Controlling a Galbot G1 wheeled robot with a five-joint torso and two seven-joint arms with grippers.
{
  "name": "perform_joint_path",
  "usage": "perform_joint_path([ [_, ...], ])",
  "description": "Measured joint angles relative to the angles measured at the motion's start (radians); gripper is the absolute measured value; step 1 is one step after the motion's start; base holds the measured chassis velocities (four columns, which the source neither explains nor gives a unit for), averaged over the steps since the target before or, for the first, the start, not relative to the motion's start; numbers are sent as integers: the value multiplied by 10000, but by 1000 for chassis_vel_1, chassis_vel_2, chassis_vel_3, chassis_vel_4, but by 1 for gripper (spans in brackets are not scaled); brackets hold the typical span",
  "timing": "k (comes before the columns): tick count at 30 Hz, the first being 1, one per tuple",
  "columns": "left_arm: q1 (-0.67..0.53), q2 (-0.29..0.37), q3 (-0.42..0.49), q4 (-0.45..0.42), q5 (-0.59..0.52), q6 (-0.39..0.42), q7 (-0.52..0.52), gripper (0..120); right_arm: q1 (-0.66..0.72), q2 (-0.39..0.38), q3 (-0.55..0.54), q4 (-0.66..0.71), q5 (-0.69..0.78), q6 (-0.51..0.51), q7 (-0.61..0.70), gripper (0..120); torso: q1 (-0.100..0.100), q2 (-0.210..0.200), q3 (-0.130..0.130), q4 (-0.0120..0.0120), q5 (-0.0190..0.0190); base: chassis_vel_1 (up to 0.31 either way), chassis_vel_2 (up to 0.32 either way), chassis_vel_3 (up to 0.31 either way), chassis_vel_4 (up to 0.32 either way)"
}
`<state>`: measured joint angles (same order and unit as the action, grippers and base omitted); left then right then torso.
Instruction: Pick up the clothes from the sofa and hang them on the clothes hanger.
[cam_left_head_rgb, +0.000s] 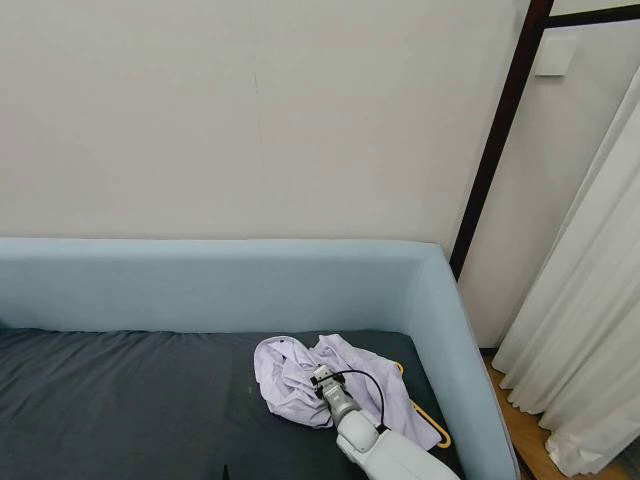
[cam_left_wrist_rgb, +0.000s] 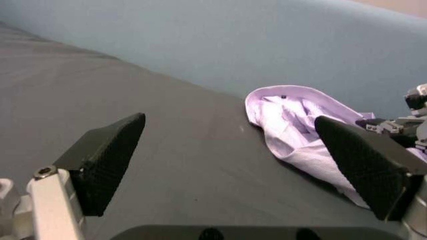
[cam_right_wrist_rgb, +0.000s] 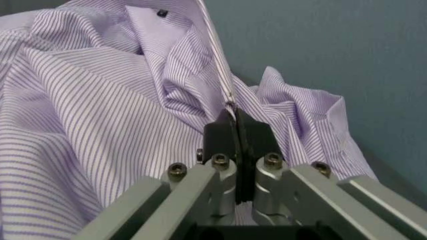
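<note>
A pale blue sofa (cam_left_head_rgb: 200, 285) with a dark grey seat stands against a plain wall. A crumpled lilac striped shirt (cam_left_head_rgb: 290, 385) lies on the seat, at about 5 o'clock from the middle of the head view, close to the sofa's right arm. A yellow hanger (cam_left_head_rgb: 438, 428) pokes out from under the shirt at its 4 o'clock side.

The right end effector (cam_left_head_rgb: 322, 378) rests on the shirt. In the right wrist view it (cam_right_wrist_rgb: 235, 117) is pinched closed on a thin raised edge of the cloth (cam_right_wrist_rgb: 100, 125). The left end effector (cam_left_wrist_rgb: 229, 120) hangs above the bare seat with its jaws spread wide, holding nothing. The shirt (cam_left_wrist_rgb: 287, 125) lies just beyond it.

The hold looks like a narrow pinch on one fold, so the cloth could slide out under its own weight when raised. The shirt also seems draped over the hanger, so a lift might drag the hanger up or snag on it.

No brand, label or readable writing is visible.
</note>
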<state>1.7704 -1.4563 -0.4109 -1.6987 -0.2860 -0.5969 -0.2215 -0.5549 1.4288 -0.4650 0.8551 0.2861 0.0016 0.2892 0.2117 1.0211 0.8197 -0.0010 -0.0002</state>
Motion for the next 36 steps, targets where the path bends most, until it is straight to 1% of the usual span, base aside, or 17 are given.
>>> perform_joint_path([
  [2, -53, 113, 24, -8, -193, 79, -9, 100, -53, -174, 32, 375, 141, 52, 82, 0, 0, 1, 0, 0, 0, 0, 0, 0, 0],
  [4, -193, 382, 35, -86, -549, 263, -17, 100, -169, -634, 35, 1264, 430, 52, 220, 0, 0, 1, 0, 1, 1, 0, 0, 0, 0],
  [5, -193, 382, 35, -86, -549, 263, -17, 100, -169, -634, 35, 1264, 430, 52, 220, 0, 0, 1, 0, 1, 1, 0, 0, 0, 0],
  [10, -1002, 1401, 101, -277, -2032, 1127, -13, 100, -501, -2146, 187, 3937, 1012, 7, 433, 0, 0, 1, 0, -2, 0, 0, 0, 0, 0],
  [11, -1002, 1401, 101, -277, -2032, 1127, -13, 100, -501, -2146, 187, 3937, 1012, 7, 433, 0, 0, 1, 0, -2, 0, 0, 0, 0, 0],
  [14, -1927, 2160, 266, -108, -3141, 1687, -11, 100, -804, -3062, 517, 5454, 1227, 9, 441, 0, 0, 1, 0, -3, 2, 0, 0, 0, 0],
  [16, -2206, 2337, 349, -4, -3355, 1794, 8, 100, -894, -3283, 610, 5823, 1322, 21, 426, 0, 0, 1, 0, -2, -1, 0, 0, 0, 0],
  [21, -4005, 3496, 1017, 883, -4504, 2385, 305, 100, -1468, -4451, 1137, 7520, 1795, 343, 332, 0, 1, 0, 0, -3, -1, 0, 0, 0, 0],
  [22, -4005, 3496, 1017, 883, -4504, 2385, 305, 100, -1468, -4451, 1137, 7520, 1795, 343, 332, 0, 1, 0, 0, -3, -1, 0, 0, 0, 0],
  [25, -4760, 4131, 1516, 1333, -4572, 2510, 593, 100, -1605, -4881, 1295, 8201, 2178, 389, 281, 0, 1, 1, 0, -8, -4, 0, 0, 0, 0],
  [26, -5110, 4451, 1771, 1591, -4511, 2520, 726, 100, -1532, -5015, 1297, 8528, 2386, 390, 224, 0, 0, 1, 0, -2, 2, 0, 0, 0, 0],
  [28, -5328, 4585, 1955, 1767, -4414, 2504, 800, 100, -1497, -5067, 1298, 8638, 2461, 390, 214, 0, 1, 1, 1, 6, 3, 0, 0, 0, 0],
  [29, -5891, 4792, 2491, 2200, -4119, 2429, 928, 100, -1458, -5197, 1333, 8919, 2640, 363, 198, 0, 1, 0, 1, 6, 1, 0, 0, 0, 0],
  [31, -6527, 4898, 3175, 2622, -3748, 2313, 1074, 100, -1417, -5313, 1452, 9189, 2872, 278, 200, 0, 1, 1, 0, -3, -3, 0, 0, 0, 0],
  [32, -6527, 4898, 3175, 2622, -3748, 2313, 1074, 100, -1417, -5313, 1452, 9189, 2872, 278, 200, 0, 1, 1, 0, -3, -3, 0, 0, 0, 0],
  [33, -6824, 4898, 3510, 2793, -3496, 2216, 1170, 100, -1382, -5352, 1497, 9280, 2981, 242, 204, 0, 2, 0, 1, -7, -2, 0, 0, 0, 0],
  [36, -7375, 4662, 4075, 3210, -2800, 1995, 1248, 100, -1323, -5448, 1557, 9530, 3155, 179, 205, 0, 1, 1, 1, -2, 1, 0, 0, 0, 0],
])
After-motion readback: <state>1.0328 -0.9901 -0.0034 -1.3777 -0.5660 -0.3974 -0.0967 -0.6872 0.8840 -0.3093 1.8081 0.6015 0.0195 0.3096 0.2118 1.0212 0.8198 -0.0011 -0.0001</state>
